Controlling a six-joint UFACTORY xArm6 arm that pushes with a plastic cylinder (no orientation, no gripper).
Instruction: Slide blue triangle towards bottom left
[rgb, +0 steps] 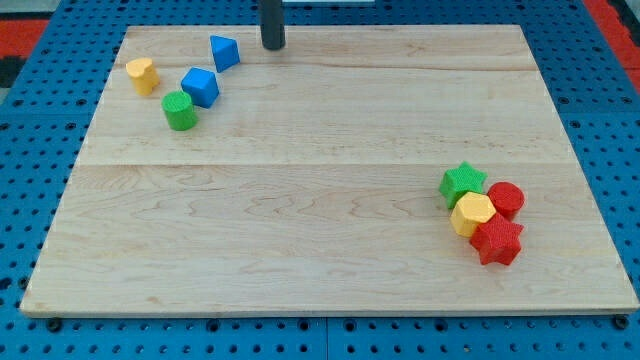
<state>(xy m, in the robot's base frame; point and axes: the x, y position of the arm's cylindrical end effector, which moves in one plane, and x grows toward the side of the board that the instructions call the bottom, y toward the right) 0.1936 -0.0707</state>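
The blue triangle (224, 52) lies near the view's top left of the wooden board (320, 200). My tip (272, 46) stands just to its right, a small gap apart, near the board's top edge. A blue cube (200, 87) lies below and left of the triangle. A green cylinder (180, 110) touches the cube's lower left. A yellow block (142, 75) lies further left.
At the view's lower right sits a tight cluster: a green star (463, 183), a red cylinder (506, 199), a yellow hexagon (472, 213) and a red star (497, 241). Blue pegboard surrounds the board.
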